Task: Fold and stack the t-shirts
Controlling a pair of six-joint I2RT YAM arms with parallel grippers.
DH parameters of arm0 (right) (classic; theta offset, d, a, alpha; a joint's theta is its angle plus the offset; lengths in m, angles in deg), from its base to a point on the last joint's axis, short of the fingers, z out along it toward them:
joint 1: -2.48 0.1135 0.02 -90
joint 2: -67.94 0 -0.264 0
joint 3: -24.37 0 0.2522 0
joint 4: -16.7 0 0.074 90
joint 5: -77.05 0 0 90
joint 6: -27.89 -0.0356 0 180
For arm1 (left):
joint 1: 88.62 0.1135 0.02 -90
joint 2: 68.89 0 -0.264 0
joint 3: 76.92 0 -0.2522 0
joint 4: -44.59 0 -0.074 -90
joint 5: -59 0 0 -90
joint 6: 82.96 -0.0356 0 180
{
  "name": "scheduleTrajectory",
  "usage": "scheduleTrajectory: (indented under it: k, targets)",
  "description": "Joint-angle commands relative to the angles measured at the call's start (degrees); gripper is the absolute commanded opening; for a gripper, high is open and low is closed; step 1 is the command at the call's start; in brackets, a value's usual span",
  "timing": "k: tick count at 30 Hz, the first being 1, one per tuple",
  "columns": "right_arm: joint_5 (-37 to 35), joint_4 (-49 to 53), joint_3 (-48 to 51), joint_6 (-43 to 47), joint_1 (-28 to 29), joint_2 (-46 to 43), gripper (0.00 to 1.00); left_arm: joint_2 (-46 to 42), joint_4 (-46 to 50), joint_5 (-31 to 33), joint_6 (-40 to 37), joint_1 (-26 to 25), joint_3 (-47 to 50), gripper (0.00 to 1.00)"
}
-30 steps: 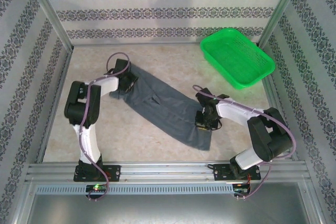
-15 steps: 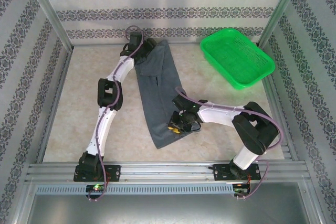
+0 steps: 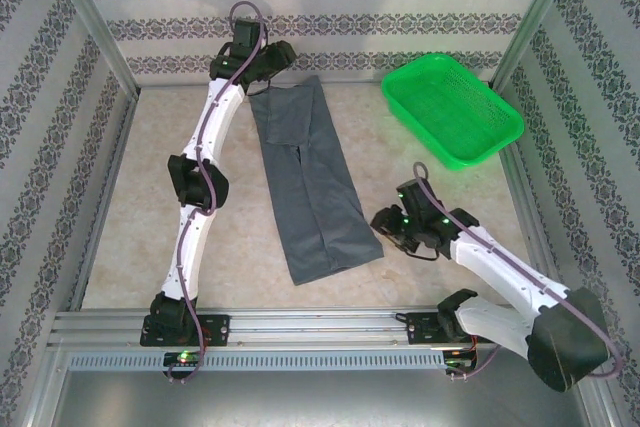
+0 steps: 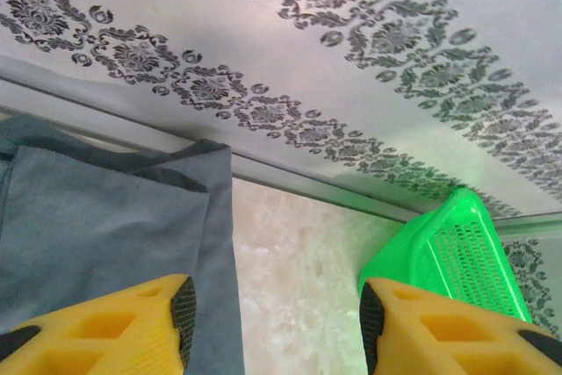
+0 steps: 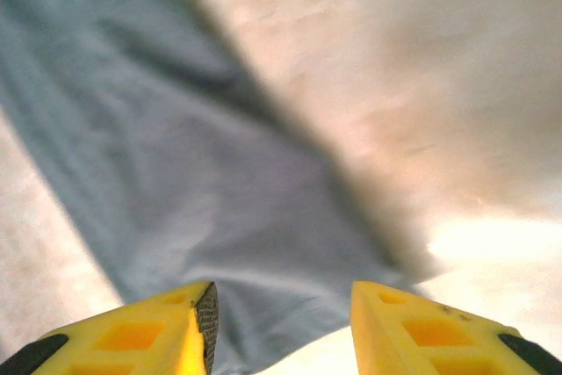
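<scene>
Dark slate-grey soft cloth t-shirt (image 3: 318,187) is laid on the pale marbled tabletop (image 3: 450,197), folded into a long narrow strip. It runs from the far wall toward the near rail, slightly slanted. The cloth is matte and lightly creased, with a lengthwise fold line down the middle. At the far end, layered doubled edges are seen in the left wrist view (image 4: 97,217).

Left gripper (image 4: 274,313) is held at that far end. Its blocky yellow fingers (image 4: 132,322) with dark textured pads are spread wide, nothing between them. One finger is over cloth, the other over bare table.

Right gripper (image 5: 281,327) is held near the strip's near right corner, jaws wide, nothing clamped. The cloth under it is blurred.

Bright green perforated plastic basket (image 3: 452,107), rectangular with rounded corners, is set far right, apart from the shirt.
</scene>
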State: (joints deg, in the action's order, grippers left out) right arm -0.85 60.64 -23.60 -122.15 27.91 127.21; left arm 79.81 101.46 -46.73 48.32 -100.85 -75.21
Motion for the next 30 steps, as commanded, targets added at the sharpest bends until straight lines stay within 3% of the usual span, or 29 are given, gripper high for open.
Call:
scheduleTrajectory:
  k: [1, 7, 9, 10, 12, 13, 17, 22, 30]
  targets:
    - [2.6, 2.7, 0.8, 9.4, -4.1, -0.7, 0.46, -0.2, 5.1, 3.1, -3.4, -0.7, -0.6, 0.54]
    - [4.1, 2.6, -1.4, 14.5, -8.0, 1.8, 0.46, 0.2, 3.3, 5.4, -3.3, -0.7, 1.2, 0.56]
    - [4.7, 2.0, -2.0, 15.2, -8.5, 2.3, 0.46, -2.2, -1.2, 4.7, -2.8, -0.4, 6.9, 0.57]
    - [5.1, 1.9, -2.3, 15.5, -8.7, 2.6, 0.46, -6.2, -7.6, 4.2, -1.0, 0.5, 15.9, 0.58]
    - [5.5, 1.9, -2.7, 16.0, -8.8, 3.0, 0.46, -18.0, -39.4, 5.1, 9.1, 3.7, 50.4, 0.59]
    - [5.6, 2.0, -2.9, 16.2, -8.9, 3.0, 0.46, -22.4, -46.2, 7.5, 14.2, 5.8, 59.9, 0.60]
    - [6.0, 2.6, -2.7, 16.1, -9.2, 2.1, 0.46, -34.3, -46.5, 8.9, 7.9, 7.7, 77.5, 0.60]
    - [5.9, 1.6, -2.4, 18.2, -9.6, 1.8, 0.48, -53.5, -44.3, 12.4, 2.6, 6.1, 99.6, 0.62]
    - [6.9, 4.0, -3.8, 23.3, -8.6, 10.0, 0.48, -71.7, -21.4, 7.4, 7.6, -7.7, 117.4, 0.62]
